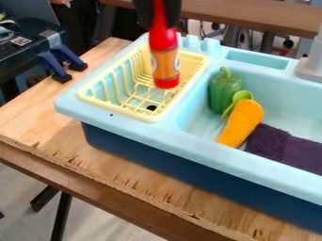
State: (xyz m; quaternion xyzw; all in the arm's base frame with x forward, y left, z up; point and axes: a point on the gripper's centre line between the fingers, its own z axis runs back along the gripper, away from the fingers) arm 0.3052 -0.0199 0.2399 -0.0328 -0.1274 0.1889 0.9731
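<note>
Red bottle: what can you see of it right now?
The red bottle looks like plastic, with a narrow neck, a wider body, an orange label and a red base. It is near upright, neck up, held by the neck in the gripper. It appears over the yellow dish rack; I cannot tell whether they touch.

There is one bottle [165, 59], one pepper [224, 91], one carrot [241, 123], one cloth [284, 148], one rack [116, 108]

Sink [135, 130]: light blue above, navy below. At the sink's left side: pale yellow rack [195, 62]; red bottle [166, 63], orange-banded. Within the sink: green pepper [223, 92]; orange carrot [242, 121], lime-green top; dark purple cloth [292, 151]. Beneath the sink: tan, wood-grained tabletop [37, 117].
</note>
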